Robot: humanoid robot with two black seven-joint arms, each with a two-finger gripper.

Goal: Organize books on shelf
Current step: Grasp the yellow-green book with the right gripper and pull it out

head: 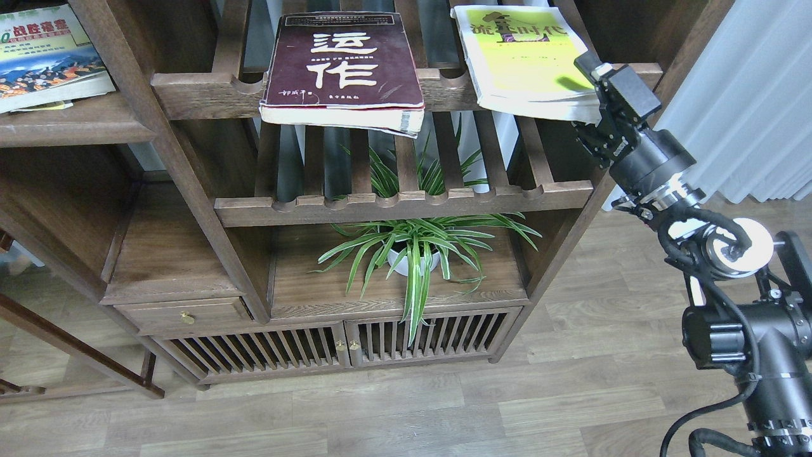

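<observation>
The thick maroon book (346, 63) lies flat on the upper slatted rack (209, 95), its front edge overhanging the rail. The yellow-green book (520, 60) lies flat to its right on the same rack. My right gripper (589, 101) is at that book's front right corner, one finger (587, 65) just above the cover, the other below and hidden; the jaws look open around the corner. The smaller "300" book (44, 57) lies on the solid dark-brown shelf (76, 124) at the top left. My left gripper is out of view.
A second slatted rack (406, 206) sits below the upper one. A spider plant in a white pot (412, 254) stands on the board under it. Slatted cabinet doors (342, 346) and a small drawer (184, 314) are lower down. A white curtain (748, 95) hangs at the right.
</observation>
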